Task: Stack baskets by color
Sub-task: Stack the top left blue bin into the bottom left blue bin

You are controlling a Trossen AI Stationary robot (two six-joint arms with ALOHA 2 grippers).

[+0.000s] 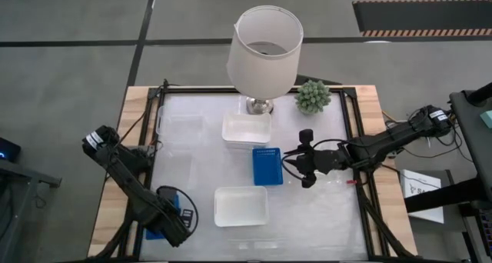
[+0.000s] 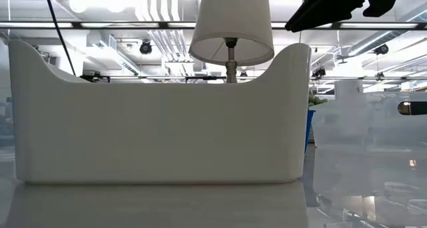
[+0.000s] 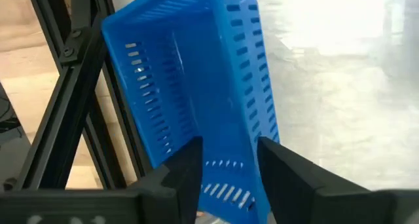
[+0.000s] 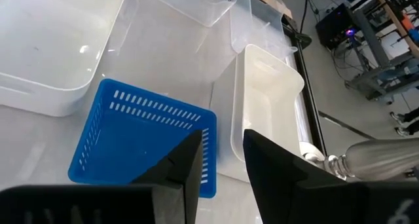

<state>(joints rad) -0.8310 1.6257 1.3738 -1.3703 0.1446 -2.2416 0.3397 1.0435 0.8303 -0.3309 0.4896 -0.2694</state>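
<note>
A blue basket (image 3: 190, 86) sits tilted at the table's near left corner, beside the black frame post (image 3: 72, 86). My left gripper (image 3: 229, 152) points down over it, open, with the basket's near end wall (image 3: 230, 175) between its fingers. A second blue basket (image 1: 267, 166) lies flat on the table's middle. My right gripper (image 4: 221, 142) hovers part open well above its right side, holding nothing. One white basket (image 1: 247, 130) lies at the far middle. Another white basket (image 1: 241, 205) lies at the near middle. My left gripper has the tilted blue basket's end wall (image 3: 230, 175) standing between its two fingers, which come from above and point down. Whether either finger touches the wall cannot be told.
A white-shaded lamp (image 1: 265, 51) and a small green plant (image 1: 313, 96) stand at the far edge. Clear plastic containers (image 1: 181, 124) lie on the far left of the mat. The black frame (image 1: 161, 94) runs round the table.
</note>
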